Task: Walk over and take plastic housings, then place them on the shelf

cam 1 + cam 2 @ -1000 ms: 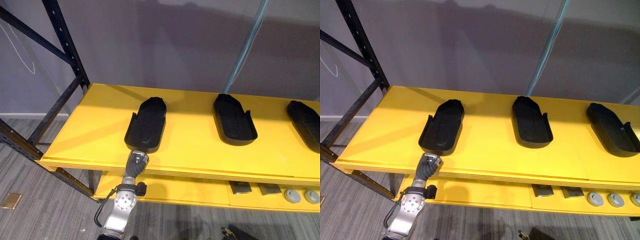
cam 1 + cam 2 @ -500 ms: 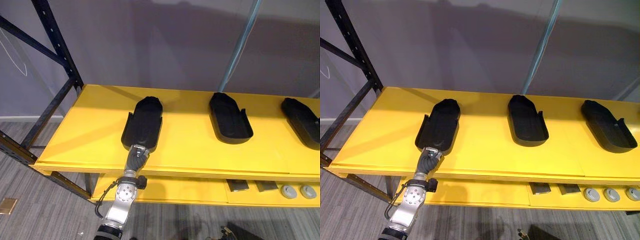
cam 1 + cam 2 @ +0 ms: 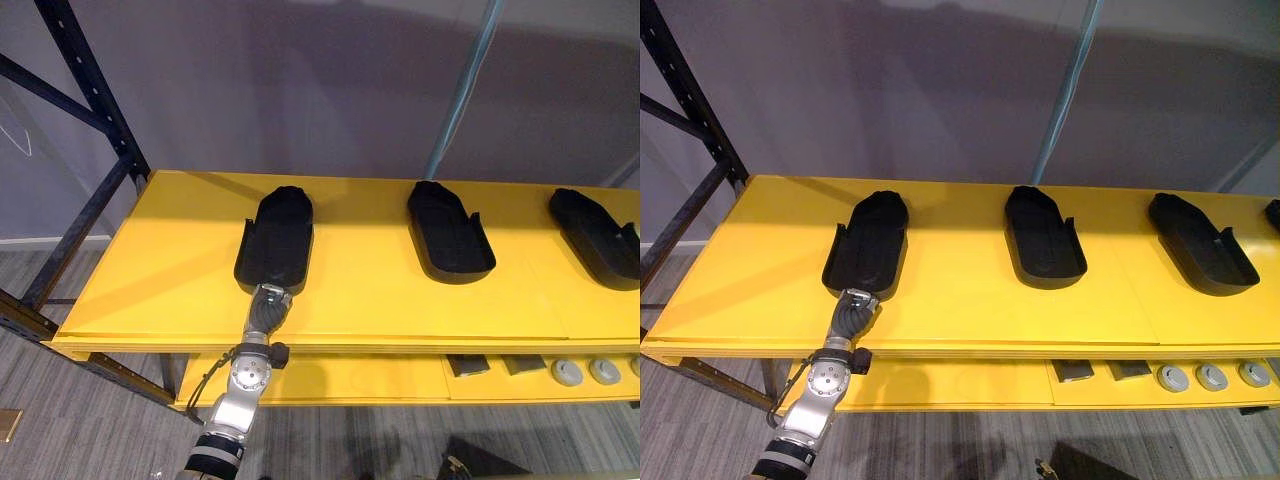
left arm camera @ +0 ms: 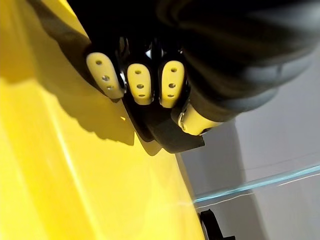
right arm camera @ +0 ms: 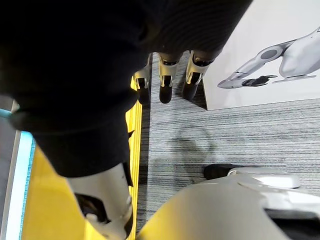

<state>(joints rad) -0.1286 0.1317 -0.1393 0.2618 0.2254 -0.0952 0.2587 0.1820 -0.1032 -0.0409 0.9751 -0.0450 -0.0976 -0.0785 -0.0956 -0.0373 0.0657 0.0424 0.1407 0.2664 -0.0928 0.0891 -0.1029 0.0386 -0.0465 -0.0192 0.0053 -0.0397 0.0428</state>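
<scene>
The housing [image 3: 277,240] in play lies flat on the shelf [image 3: 370,300], left of centre in the eye views. Its long axis runs from the front edge up the frame toward the back, nearly straight, and its rounded closed end is nearest the robot.

The left hand [image 3: 268,305] comes up from the lower left and meets the housing at its near, closed end. In the left wrist view the fingers [image 4: 140,85] curl over the dark lip, with the thumb [image 4: 192,119] against the other side. It looks like a pinch on that end rather than a flat push.

So the housing sits directly ahead of the left hand, in line with the forearm. Any pull or release would run along its length.

The right hand [image 5: 168,80] hangs at the robot's side over the floor [image 5: 240,140], fingers loose and holding nothing. It is well apart from the housing, so the left hand is clearly the one to act.

The middle housing [image 3: 447,232] and right housing [image 3: 595,235] lie further right on the same shelf, aligned much the same way.

The near end rests just inside the shelf's front edge, so a backward drag could probably tip the housing off.
</scene>
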